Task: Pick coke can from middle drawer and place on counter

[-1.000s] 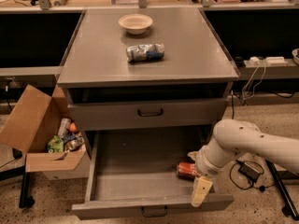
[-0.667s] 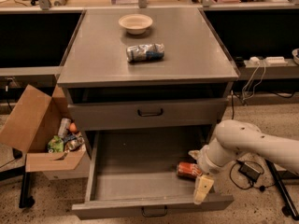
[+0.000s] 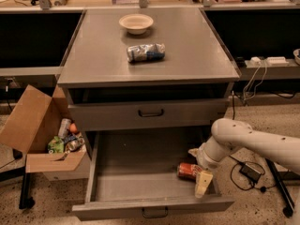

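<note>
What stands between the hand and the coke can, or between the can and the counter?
Nothing visible separates the hand from the coke can; it sits at the can's right end in the drawer. The closed drawer front above stands between can and counter, which holds a bowl and silver can.

The red can (image 3: 185, 171) lies on its side at the open grey drawer's (image 3: 133, 175) right, gripper (image 3: 199, 173) against it, below the worktop (image 3: 192, 55).
</note>
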`<state>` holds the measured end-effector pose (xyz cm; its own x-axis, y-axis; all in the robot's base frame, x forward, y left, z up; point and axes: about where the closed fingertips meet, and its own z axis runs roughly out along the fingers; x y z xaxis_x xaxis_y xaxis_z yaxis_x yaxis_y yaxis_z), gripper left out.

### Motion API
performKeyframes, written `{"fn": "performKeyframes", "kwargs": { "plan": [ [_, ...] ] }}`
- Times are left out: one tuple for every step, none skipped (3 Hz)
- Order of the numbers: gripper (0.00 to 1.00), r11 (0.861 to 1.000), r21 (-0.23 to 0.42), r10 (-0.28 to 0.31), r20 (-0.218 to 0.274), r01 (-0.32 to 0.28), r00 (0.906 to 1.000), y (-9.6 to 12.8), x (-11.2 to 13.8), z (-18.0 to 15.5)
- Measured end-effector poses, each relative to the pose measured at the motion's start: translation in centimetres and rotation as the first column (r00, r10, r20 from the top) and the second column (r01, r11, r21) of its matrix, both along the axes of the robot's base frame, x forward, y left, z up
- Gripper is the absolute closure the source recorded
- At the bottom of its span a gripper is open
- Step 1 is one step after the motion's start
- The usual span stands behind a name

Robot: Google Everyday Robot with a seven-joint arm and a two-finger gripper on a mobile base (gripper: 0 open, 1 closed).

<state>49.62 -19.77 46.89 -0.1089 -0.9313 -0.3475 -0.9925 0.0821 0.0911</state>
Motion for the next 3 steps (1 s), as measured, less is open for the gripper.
{"fn": "performKeyframes", "kwargs": {
  "plan": [
    [0.0,1.0,-0.005,0.006,-0.002,-0.006,1.0,-1.0,1.8,-1.9],
    [0.0,1.0,-0.01,0.004,0.024,-0.004,0.9997,-1.8,3.5,-3.2],
    [0.0,1.0,-0.02,0.0,0.052,0.001,0.9986,-2.4,5.2,-4.3]
  ]
}}
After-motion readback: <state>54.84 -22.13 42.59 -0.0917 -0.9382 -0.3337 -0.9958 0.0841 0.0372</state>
